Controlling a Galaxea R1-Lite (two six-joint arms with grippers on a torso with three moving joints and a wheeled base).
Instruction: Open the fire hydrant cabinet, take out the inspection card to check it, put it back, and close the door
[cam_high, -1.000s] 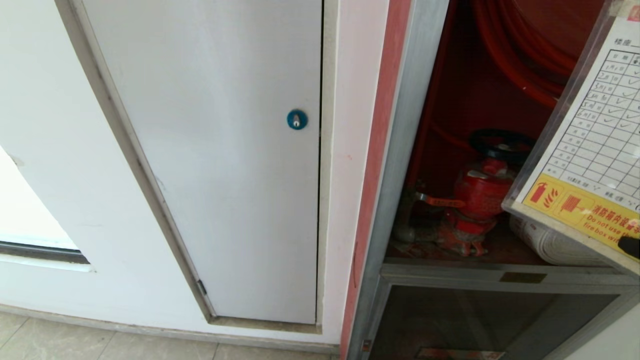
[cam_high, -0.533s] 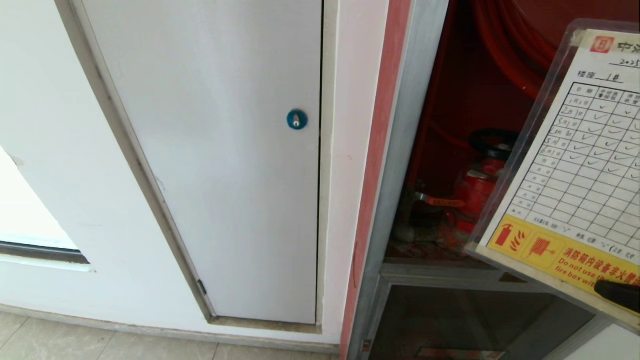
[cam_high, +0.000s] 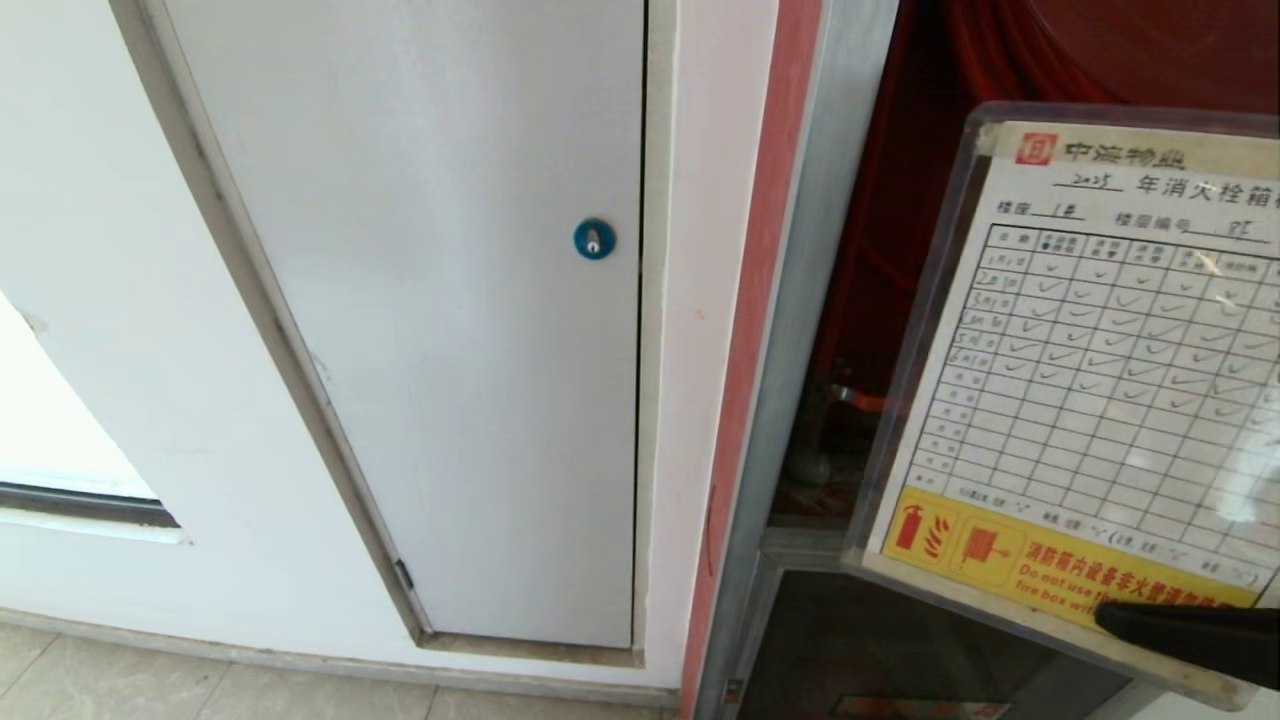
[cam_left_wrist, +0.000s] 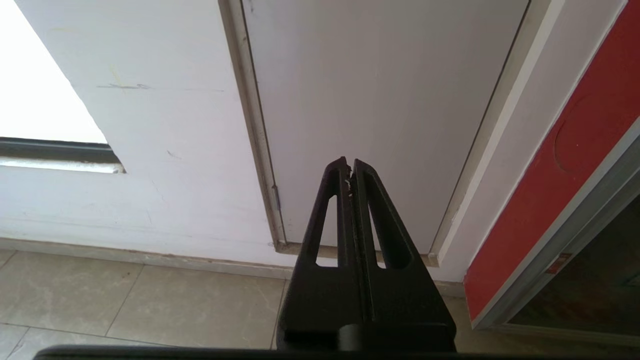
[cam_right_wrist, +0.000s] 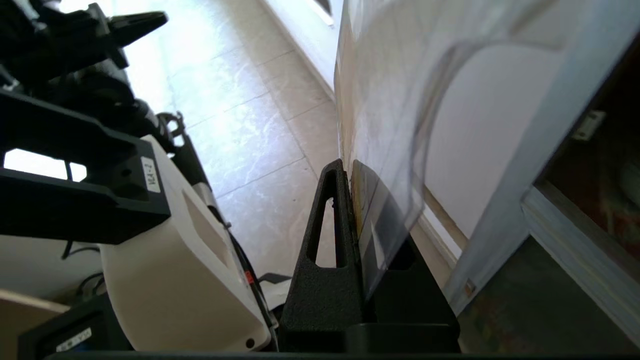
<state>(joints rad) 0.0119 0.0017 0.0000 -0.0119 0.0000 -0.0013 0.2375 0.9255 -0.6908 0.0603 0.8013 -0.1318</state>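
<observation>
Since a second ago the inspection card (cam_high: 1090, 370) has swung down and left across the open fire hydrant cabinet (cam_high: 860, 300), hiding the red valve. Right gripper (cam_high: 1190, 632) pinches the card's lower edge, fingers clamped tight; the card rises above it. Left gripper (cam_left_wrist: 350, 170), closed and empty, faces the white panel door (cam_left_wrist: 380, 100).

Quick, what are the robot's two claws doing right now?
Left gripper: shut, holding nothing, pointing at the white panel door.
Right gripper: shut on the inspection card, held up in front of the open fire hydrant cabinet.
</observation>
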